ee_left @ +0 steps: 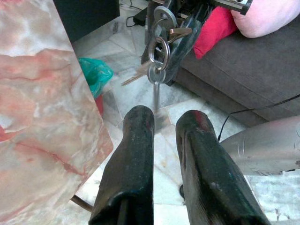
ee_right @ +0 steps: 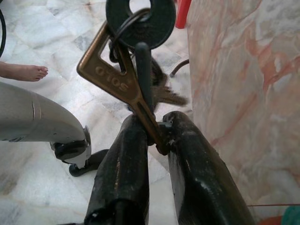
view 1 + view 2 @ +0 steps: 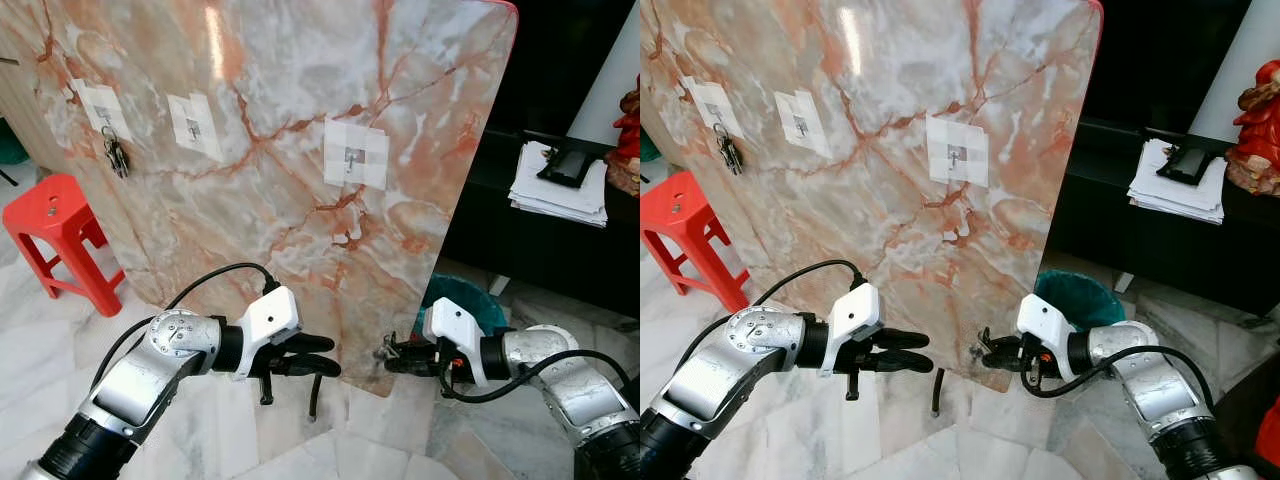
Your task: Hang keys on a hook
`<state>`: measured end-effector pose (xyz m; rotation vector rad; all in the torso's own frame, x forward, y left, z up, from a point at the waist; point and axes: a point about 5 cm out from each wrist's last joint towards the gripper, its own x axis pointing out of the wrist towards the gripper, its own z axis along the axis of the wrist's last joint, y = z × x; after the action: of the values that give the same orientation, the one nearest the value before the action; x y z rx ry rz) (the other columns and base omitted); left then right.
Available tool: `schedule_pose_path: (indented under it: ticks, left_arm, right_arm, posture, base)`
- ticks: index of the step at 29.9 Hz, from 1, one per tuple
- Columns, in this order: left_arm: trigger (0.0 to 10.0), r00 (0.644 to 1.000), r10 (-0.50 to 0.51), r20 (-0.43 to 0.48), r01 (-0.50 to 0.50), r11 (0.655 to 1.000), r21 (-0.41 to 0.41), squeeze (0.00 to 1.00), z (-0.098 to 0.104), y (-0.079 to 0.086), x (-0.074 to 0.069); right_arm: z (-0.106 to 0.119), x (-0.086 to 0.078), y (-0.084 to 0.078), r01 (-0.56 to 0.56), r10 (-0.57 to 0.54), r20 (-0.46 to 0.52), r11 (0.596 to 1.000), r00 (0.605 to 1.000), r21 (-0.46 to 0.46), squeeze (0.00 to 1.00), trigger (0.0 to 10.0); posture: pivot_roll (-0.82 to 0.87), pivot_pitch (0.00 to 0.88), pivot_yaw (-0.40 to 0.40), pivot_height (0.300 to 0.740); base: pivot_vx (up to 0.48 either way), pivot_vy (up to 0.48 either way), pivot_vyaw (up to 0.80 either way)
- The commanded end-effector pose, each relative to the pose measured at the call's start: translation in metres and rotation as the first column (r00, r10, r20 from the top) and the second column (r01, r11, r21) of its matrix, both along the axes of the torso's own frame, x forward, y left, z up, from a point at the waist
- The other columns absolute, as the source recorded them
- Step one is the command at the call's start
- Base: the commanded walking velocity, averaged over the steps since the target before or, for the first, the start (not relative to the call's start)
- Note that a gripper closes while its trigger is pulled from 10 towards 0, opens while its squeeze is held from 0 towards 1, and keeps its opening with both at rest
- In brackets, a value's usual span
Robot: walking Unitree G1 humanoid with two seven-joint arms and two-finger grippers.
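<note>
Left eye view: marble slab (image 3: 300,130) is standing on marble floor (image 3: 330,455), red stool (image 3: 60,235) far left. Right gripper (image 2: 157,136) is clamping keys (image 2: 129,70) near slab's edge; left gripper (image 3: 318,356) is empty, fingers parted. Hooks (image 3: 350,155) are sitting higher up.

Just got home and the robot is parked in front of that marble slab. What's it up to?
It is hanging keys. The right claw is shut on a bunch of keys, held low beside the marble board. The left claw is open beside it, holding nothing. Another bunch of keys hangs on the leftmost hook, while the middle hook and right hook are free.
</note>
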<state>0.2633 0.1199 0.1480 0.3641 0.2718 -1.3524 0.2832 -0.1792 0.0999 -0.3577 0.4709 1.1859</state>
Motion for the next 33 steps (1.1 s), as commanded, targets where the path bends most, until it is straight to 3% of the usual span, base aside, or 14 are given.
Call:
schedule_pose_path:
  ticks: [1,10,16,21,24,25,26,28,30,33]
  left_arm:
    - [10.0,0.999,0.029,0.021,-0.029,0.999,0.018,0.00,0.000,0.005,0.002]
    - [10.0,0.976,0.200,0.086,-0.202,0.979,0.019,0.00,-0.007,0.013,0.015]
    - [10.0,0.920,0.366,0.138,-0.365,0.930,-0.030,0.00,-0.008,0.017,0.027]
    - [10.0,0.835,0.530,0.149,-0.517,0.848,-0.115,0.00,-0.015,0.023,0.031]
    - [10.0,0.781,0.612,0.127,-0.597,0.790,-0.140,0.00,-0.026,0.031,0.031]
    - [10.0,0.740,0.662,0.116,-0.644,0.748,-0.158,0.00,-0.032,0.037,0.030]
    - [10.0,0.740,0.662,0.116,-0.644,0.748,-0.158,0.00,-0.032,0.037,0.030]
    - [10.0,0.648,0.756,0.091,-0.733,0.652,-0.192,0.00,-0.043,0.049,0.030]
    - [10.0,0.600,0.797,0.074,-0.774,0.601,-0.198,0.00,-0.050,0.056,0.029]
    - [10.0,0.477,0.877,0.066,-0.855,0.480,-0.198,0.00,-0.063,0.070,0.027]
  right_arm:
    - [0.009,0.006,0.000,0.007,-0.007,0.042,1.000,0.999,0.008,0.00,0.0]
    - [0.006,0.017,-0.006,0.075,-0.061,0.131,0.992,0.990,-0.105,0.00,0.0]
    - [0.011,0.025,-0.006,0.169,-0.148,0.193,0.981,0.970,-0.097,0.00,0.0]
    - [0.014,0.034,-0.003,0.333,-0.315,0.244,0.942,0.917,-0.035,0.00,0.0]
    - [0.016,0.033,0.002,0.402,-0.402,0.223,0.914,0.888,0.048,0.00,0.0]
    - [0.017,0.031,0.003,0.443,-0.453,0.201,0.892,0.869,0.094,0.00,0.0]
    - [0.017,0.031,0.003,0.443,-0.453,0.201,0.892,0.869,0.094,0.00,0.0]
    - [0.017,0.024,0.005,0.506,-0.526,0.155,0.849,0.836,0.156,0.00,0.0]
    - [0.016,0.017,0.003,0.548,-0.573,0.121,0.815,0.811,0.191,0.00,0.0]
    - [0.009,0.009,-0.003,0.624,-0.648,0.073,0.753,0.758,0.208,0.00,0.0]
  posture:
    - [0.08,0.039,-0.019,0.740]
    - [0.09,0.041,-0.025,0.740]
    - [0.09,0.041,-0.025,0.740]
    - [0.09,0.036,-0.035,0.740]
    - [0.09,0.034,-0.039,0.740]
    - [0.09,0.030,-0.043,0.740]
    - [0.09,0.030,-0.043,0.740]
    - [0.08,0.020,-0.041,0.740]
    - [0.08,0.018,-0.041,0.740]
    - [0.08,0.007,-0.040,0.740]
  base:
    - [0.000,0.000,0.00]
    - [0.000,0.000,0.00]
    - [0.000,0.000,0.00]
    - [0.000,0.000,0.00]
    - [0.000,0.000,0.00]
    - [0.000,0.000,0.00]
    - [0.000,0.000,0.00]
    - [0.000,0.000,0.00]
    - [0.000,0.000,0.00]
    - [0.000,0.000,0.00]
